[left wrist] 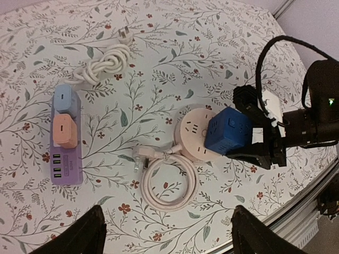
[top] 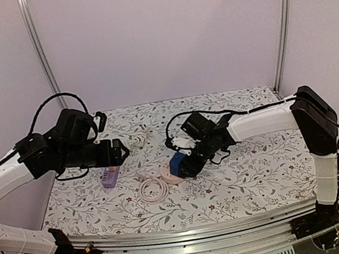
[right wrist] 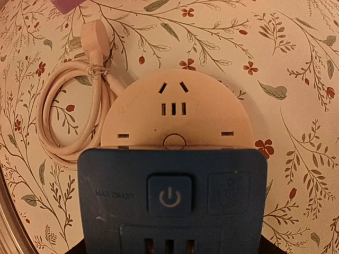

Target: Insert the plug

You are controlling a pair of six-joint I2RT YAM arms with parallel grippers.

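**Fig.** Plug insertion, seen from the room.

**Grippers.** R gripper point(left wrist: 253, 129) is clamped on the blue cube point(left wrist: 226, 135), jaws on its opp. side faces, centre-right of the L-wrist view. The cube sits over the right part of the round socket point(left wrist: 190, 132). Whether its pins have entered cannot be told, as the underside is hidden. In the R-wrist view the cube's top w/ power button point(right wrist: 169, 197) fills the lower frame, and the socket's slots point(right wrist: 172, 108) show above it. L gripper point(left wrist: 169, 238) is spread wide & empty, fingertips at the bottom corners, hovering over the cloth point(left wrist: 212, 53) near the purple strip point(left wrist: 66, 153).

**Handling (judged).** The cube is rigid, smooth plastic, prob. light. Its flat sides are the sensible hold, as here, & a firm squeeze should not hurt it. The socket is a loose, light disc, likely to slide or tip under an off-centre push, so a straight-down press suits.

**Room.** The coiled cord point(left wrist: 169, 182) lies just beside the socket, lower left. The strip is well apart at left. The table edge point(left wrist: 296, 211) is near, lower right. Open cloth lies above the socket.
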